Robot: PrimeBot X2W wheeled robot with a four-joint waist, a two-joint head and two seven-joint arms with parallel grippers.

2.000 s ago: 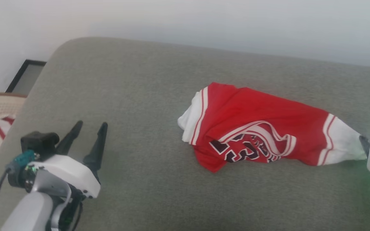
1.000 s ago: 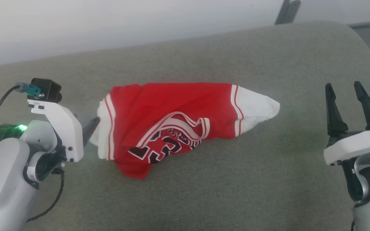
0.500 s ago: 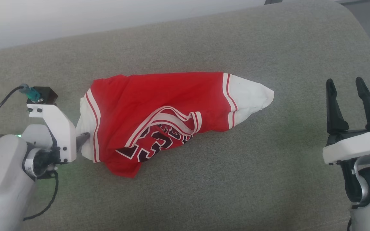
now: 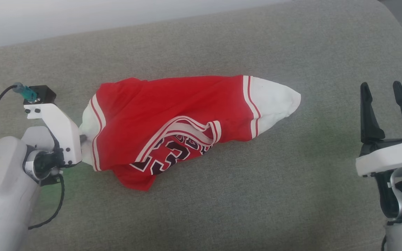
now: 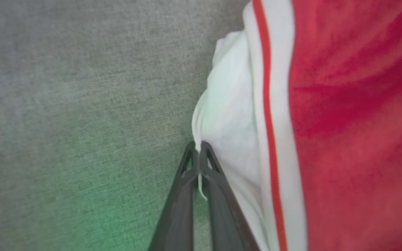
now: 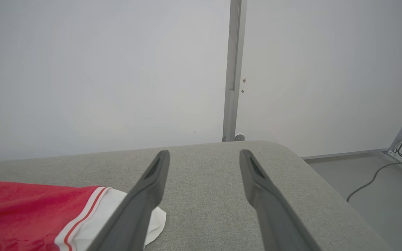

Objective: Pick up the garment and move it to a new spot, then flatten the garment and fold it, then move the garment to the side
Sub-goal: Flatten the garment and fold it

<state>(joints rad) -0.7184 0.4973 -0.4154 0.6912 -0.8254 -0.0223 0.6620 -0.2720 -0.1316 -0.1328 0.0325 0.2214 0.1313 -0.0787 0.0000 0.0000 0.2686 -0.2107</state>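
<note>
While the left gripper (image 4: 82, 138) sits low at the left side of the worktop (image 4: 222, 209), we find its fingers (image 5: 187, 181) pressed together on the edge of one white sleeve end (image 4: 86, 122) of the garment (image 4: 187, 101). The garment lies crumpled across the middle of the worktop, with its lettering turned toward the near edge. Its other white sleeve end (image 4: 274, 101) points toward the right edge and rests flat on the fabric. The right gripper (image 4: 380, 85) stands near the right edge, well apart from the garment. We see its fingers spread wide, with nothing between them.
</note>
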